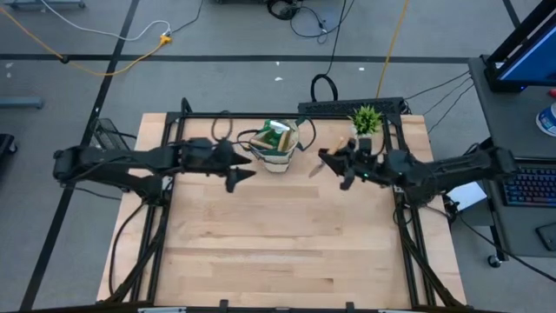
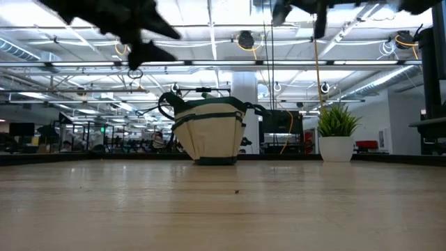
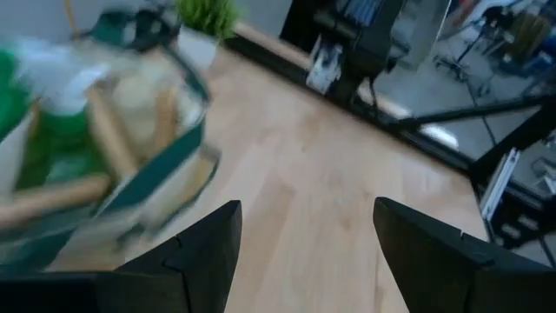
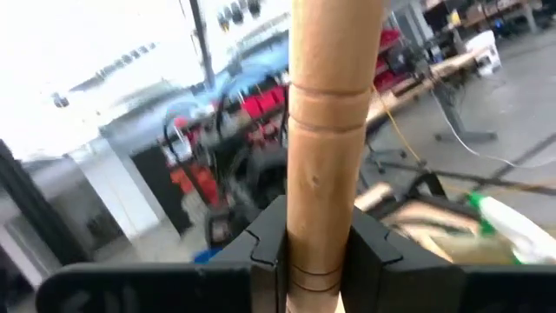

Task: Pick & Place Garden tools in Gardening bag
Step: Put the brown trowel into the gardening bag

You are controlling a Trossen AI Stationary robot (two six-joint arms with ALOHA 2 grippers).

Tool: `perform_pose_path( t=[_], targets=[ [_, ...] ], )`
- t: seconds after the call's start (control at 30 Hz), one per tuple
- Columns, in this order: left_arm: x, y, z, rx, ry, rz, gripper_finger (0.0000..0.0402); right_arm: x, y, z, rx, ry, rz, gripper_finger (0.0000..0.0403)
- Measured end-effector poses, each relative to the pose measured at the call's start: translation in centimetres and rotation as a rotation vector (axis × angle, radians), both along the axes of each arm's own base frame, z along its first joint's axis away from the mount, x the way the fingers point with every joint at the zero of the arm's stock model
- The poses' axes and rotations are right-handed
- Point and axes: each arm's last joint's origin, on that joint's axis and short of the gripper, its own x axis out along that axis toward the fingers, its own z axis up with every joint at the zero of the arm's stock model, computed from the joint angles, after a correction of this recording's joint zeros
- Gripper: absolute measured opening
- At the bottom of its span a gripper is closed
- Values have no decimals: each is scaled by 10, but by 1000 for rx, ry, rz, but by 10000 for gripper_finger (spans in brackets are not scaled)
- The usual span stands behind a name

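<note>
The beige gardening bag [image 1: 276, 146] with a dark green band stands on the table's far middle; it also shows in the low view [image 2: 209, 136]. Wooden tool handles [image 3: 104, 130] and a green spray bottle [image 3: 22, 96] stick out of it. My left gripper [image 1: 241, 171] is open and empty, in the air just left of and nearer than the bag; its fingers [image 3: 208, 252] show spread apart. My right gripper [image 1: 335, 159] is shut on a wooden-handled silver garden tool [image 1: 315, 168], in the air to the right of the bag. My right gripper pinches the tool's round wooden handle [image 4: 323, 200] between its two fingers, which lie across the handle. The tool is lifted clear of the table. Its silver end [image 1: 314, 169] points toward the near left and its wooden end [image 1: 340, 143] toward the far right.
A small potted green plant [image 1: 366, 120] in a white pot [image 2: 336, 148] stands at the far right, close behind my right gripper. Bare wooden tabletop [image 1: 287, 243] lies across the near half. Black frame rails run along the table's far edge [image 1: 347, 106].
</note>
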Motion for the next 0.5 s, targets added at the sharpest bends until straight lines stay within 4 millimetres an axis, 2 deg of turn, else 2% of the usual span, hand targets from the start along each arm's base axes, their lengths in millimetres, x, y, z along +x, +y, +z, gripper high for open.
perform_pose_path(
  t=[0.27,0.5],
  targets=[
    [-39,-5,-10,37,-40,2,266,31,-35,-6,-9,-57,-33,55],
    [-56,-7,-25,33,-35,16,267,61,-66,13,-131,-34,-75,55]
  ],
)
